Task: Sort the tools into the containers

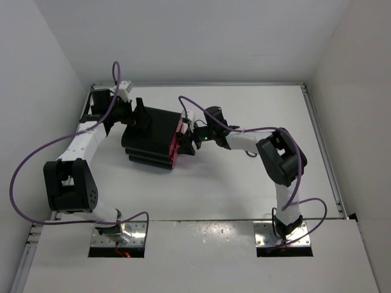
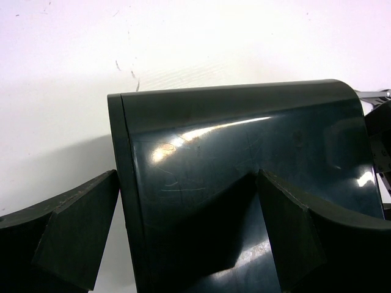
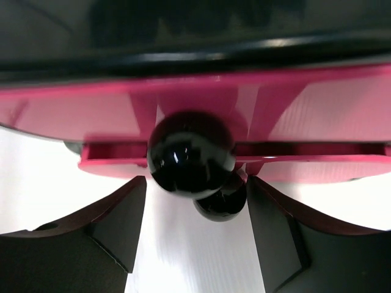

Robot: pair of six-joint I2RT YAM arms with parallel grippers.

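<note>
The black drawer unit [image 1: 151,135] lies on the left part of the table, its magenta-pink drawer fronts [image 1: 177,145] facing right. My left gripper [image 1: 139,119] is open at the unit's back left; in the left wrist view its fingers [image 2: 67,238] straddle the unit's rounded edge [image 2: 244,152], one off the box and one over it. My right gripper [image 1: 194,139] is open at the drawer fronts. In the right wrist view its fingers [image 3: 110,232] stand either side of a round black knob [image 3: 190,160], with a second knob [image 3: 221,204] below. No tools are in view.
White walls enclose the table on the left, back and right. A metal rail [image 1: 324,152] runs along the right edge. Purple cables [image 1: 36,159] loop off both arms. A bit of silver metal [image 2: 372,94] shows past the unit's far corner; I cannot tell what it is.
</note>
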